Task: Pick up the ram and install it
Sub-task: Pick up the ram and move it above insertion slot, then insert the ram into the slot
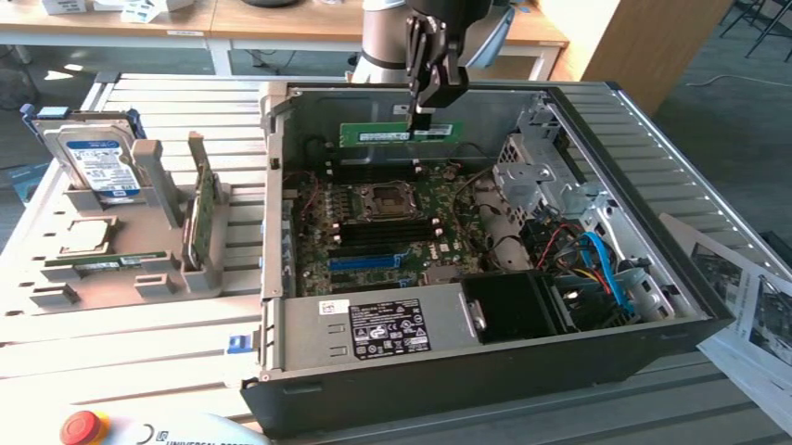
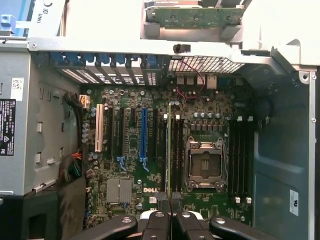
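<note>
My gripper (image 1: 421, 119) is shut on the ram (image 1: 399, 134), a long thin green stick held level by its top edge. It hangs inside the open computer case (image 1: 644, 232), above the black memory slots (image 1: 386, 232). In the wrist view the ram (image 2: 169, 145) appears edge-on as a thin line. It runs out from my gripper (image 2: 170, 204) over the black slots (image 2: 176, 150) beside the CPU socket (image 2: 205, 165). The ram is above the board and apart from it.
A grey tray (image 1: 74, 287) at the exterior view's left holds a hard drive (image 1: 99, 167), a green card on edge (image 1: 198, 209) and another green stick (image 1: 111, 262). Inside the case are a power supply (image 1: 384, 329), drive cage (image 1: 532, 181), cables (image 1: 600, 264) and blue slot (image 2: 143, 135).
</note>
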{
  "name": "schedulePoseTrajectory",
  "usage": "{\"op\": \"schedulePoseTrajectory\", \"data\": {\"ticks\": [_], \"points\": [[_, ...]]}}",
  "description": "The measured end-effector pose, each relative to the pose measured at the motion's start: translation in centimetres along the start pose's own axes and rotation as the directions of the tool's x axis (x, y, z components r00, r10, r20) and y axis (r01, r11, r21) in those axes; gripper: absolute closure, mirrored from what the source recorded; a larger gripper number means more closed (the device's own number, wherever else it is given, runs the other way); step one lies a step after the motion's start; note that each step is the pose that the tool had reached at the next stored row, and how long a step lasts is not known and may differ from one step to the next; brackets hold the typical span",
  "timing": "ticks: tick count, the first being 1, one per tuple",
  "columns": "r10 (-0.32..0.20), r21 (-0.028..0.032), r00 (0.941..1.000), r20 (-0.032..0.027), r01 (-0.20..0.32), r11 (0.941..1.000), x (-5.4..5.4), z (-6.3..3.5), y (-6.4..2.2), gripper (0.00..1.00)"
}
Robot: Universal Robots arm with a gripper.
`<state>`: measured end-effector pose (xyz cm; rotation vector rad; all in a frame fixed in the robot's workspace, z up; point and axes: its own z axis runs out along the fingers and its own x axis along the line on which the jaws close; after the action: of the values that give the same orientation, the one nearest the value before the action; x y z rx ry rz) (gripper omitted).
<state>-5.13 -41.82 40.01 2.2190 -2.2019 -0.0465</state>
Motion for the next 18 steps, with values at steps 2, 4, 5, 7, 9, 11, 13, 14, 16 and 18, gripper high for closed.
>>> {"op": "schedulePoseTrajectory", "data": {"ticks": [2,4,5,7,9,11,13,14,16,18], "points": [[0.000,0.0004,1.0000,-0.0001,0.000,1.0000,0.00,0.20,-0.01,0.88],[0.000,0.0007,1.0000,-0.0001,0.000,1.0000,0.01,0.41,-0.01,0.88],[0.000,0.0009,1.0000,-0.0001,0.000,1.0000,0.01,0.50,-0.01,0.88],[0.000,0.0012,1.0000,-0.0001,0.000,1.0000,0.01,0.68,-0.02,0.88],[0.000,0.0016,1.0000,0.0000,0.000,1.0000,0.01,0.82,-0.03,0.88],[0.000,0.0018,1.0000,-0.0002,0.000,1.0000,0.01,0.84,-0.02,0.88],[0.000,0.0018,1.0000,-0.0002,0.000,1.0000,0.01,0.86,-0.03,0.88],[0.000,0.0017,1.0000,-0.0002,0.000,1.0000,0.01,0.86,-0.03,0.88],[0.000,0.0018,1.0000,0.0000,0.000,1.0000,0.01,0.89,-0.03,0.88],[0.000,0.0018,1.0000,-0.0001,0.000,1.0000,0.01,0.91,-0.03,0.88]]}}
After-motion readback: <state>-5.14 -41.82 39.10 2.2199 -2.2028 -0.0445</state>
